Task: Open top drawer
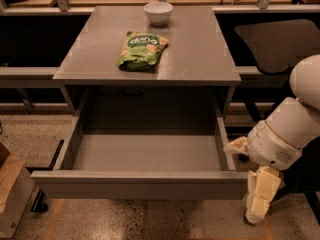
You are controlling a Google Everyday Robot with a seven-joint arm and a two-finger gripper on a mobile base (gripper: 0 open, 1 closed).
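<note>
The top drawer (140, 185) is pulled far out of the grey cabinet (200, 59). Its flat grey front faces me and its grey box interior (147, 151) holds nothing. The lower drawer front is hidden beneath it. My gripper (259, 200) hangs pointing down just off the drawer's right front corner, level with the front panel. The white arm (285, 134) rises behind it at the right edge. I cannot tell whether the gripper touches the drawer.
A green snack bag (141, 49) and a white bowl (158, 12) sit on the cabinet top. A black chair (280, 39) stands to the right behind my arm. A cardboard box (12, 194) stands on the floor at the lower left.
</note>
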